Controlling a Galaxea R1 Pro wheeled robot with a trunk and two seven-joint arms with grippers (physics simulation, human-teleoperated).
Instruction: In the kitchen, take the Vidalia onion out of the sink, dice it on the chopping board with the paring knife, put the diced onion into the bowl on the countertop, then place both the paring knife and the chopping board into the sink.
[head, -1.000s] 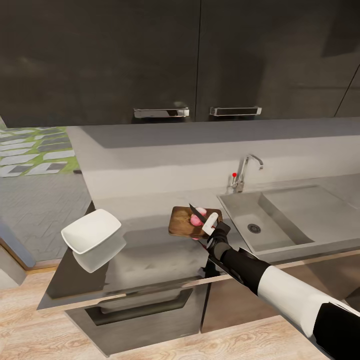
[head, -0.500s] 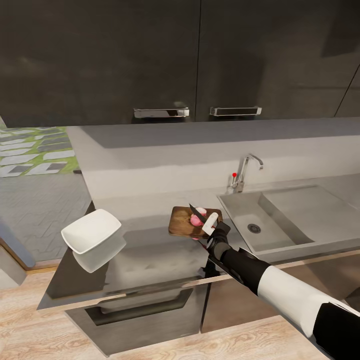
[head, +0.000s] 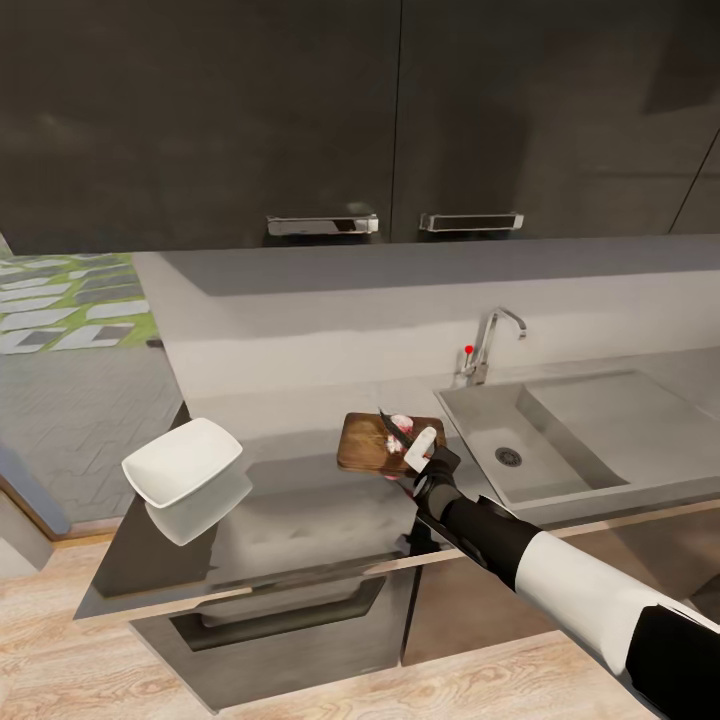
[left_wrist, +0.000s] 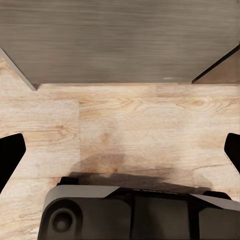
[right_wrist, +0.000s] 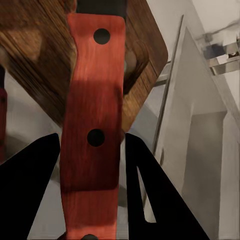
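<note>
Several diced onion (head: 399, 427) pieces, seemingly just beyond right end effector (head: 428, 452)

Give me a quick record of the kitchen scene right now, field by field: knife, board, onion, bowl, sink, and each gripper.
paring knife: held in right gripper, blade over the board
chopping board: on countertop, left of sink
onion pieces: small whitish-pink bits on board
bowl: white, at the countertop's left end, apart from board
sink: nothing visible in the basin
left gripper: open, over wooden floor

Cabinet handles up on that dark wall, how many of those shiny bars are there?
2. One handle sits at the bottom edge of the left cabinet door, the other handle at the bottom edge of the door beside it, above the tap. Cabinets beyond the picture's edge may carry more.
</note>
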